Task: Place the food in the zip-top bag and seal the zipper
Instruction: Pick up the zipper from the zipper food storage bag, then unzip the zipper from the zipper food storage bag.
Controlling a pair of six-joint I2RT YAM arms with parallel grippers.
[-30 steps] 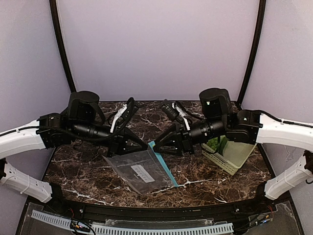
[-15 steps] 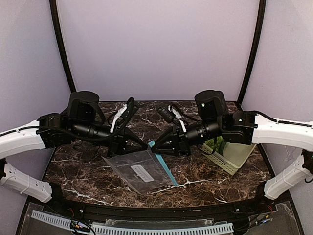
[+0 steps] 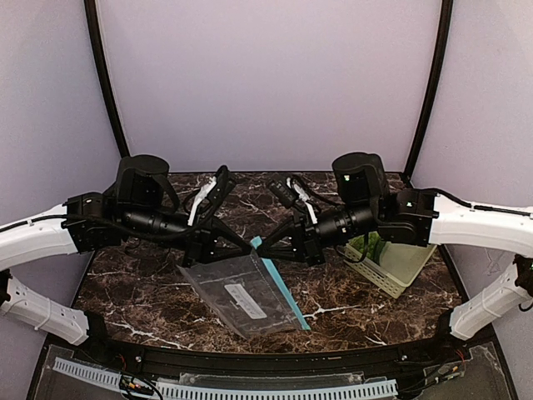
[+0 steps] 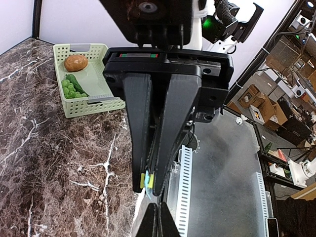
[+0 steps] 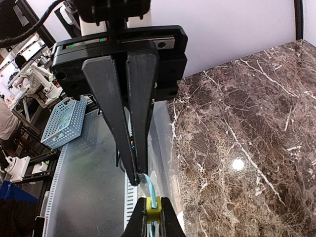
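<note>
Clear zip-top bag point(image 3: 237, 287) lies mid-table, pinched at its far edge by both grippers.
Teal zipper point(image 3: 289, 298) runs down the bag's right side. Right gripper point(image 5: 142, 178) is clamped on the strip's far end, left gripper point(image 4: 148, 186) is closed tight on the far corner beside it. Potato point(image 4: 75, 62) and green vegetable point(image 4: 73, 89) sit in the pale green basket point(image 4: 94, 104), right of the bag.

Pale green slotted basket point(image 3: 379, 279) at right; dark marble table point(image 3: 366, 315) beneath.
</note>
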